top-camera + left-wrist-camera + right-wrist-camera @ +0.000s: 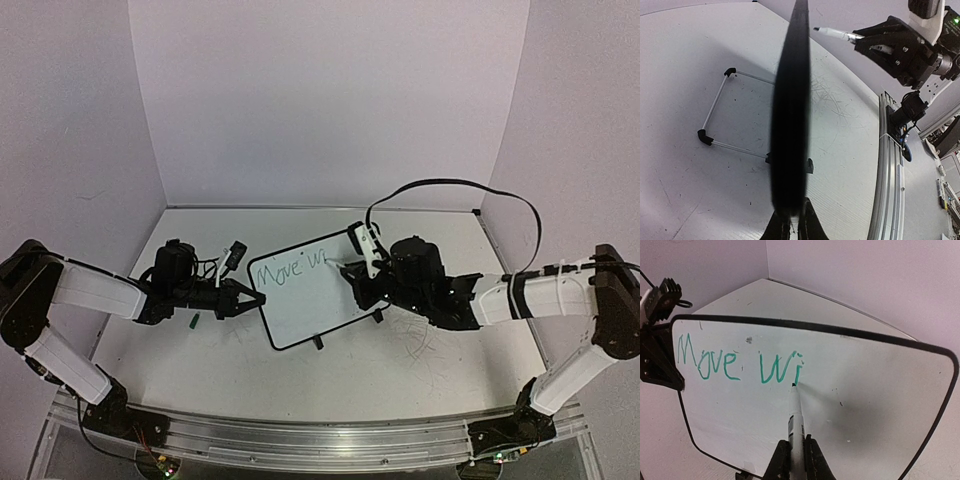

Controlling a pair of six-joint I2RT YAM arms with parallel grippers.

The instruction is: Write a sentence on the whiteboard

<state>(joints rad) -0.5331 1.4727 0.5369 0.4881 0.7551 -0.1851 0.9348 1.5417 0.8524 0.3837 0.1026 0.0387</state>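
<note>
The whiteboard (315, 305) stands tilted at the table's middle, with "Move wi" in green on it (735, 362). My left gripper (256, 298) is shut on the board's left edge; in the left wrist view that edge is a dark upright band (790, 115) rising from between my jaws (794, 214). My right gripper (368, 283) is shut on a white marker (796, 415). The marker's tip touches the board at the foot of the "i" (794, 384). The right gripper and marker (837, 34) also show in the left wrist view.
A small green marker cap (193, 322) lies on the table below the left gripper. The board's wire stand with black feet (715, 115) rests on the table. Old scribbles (415, 340) mark the tabletop. An aluminium rail (330, 440) runs along the near edge.
</note>
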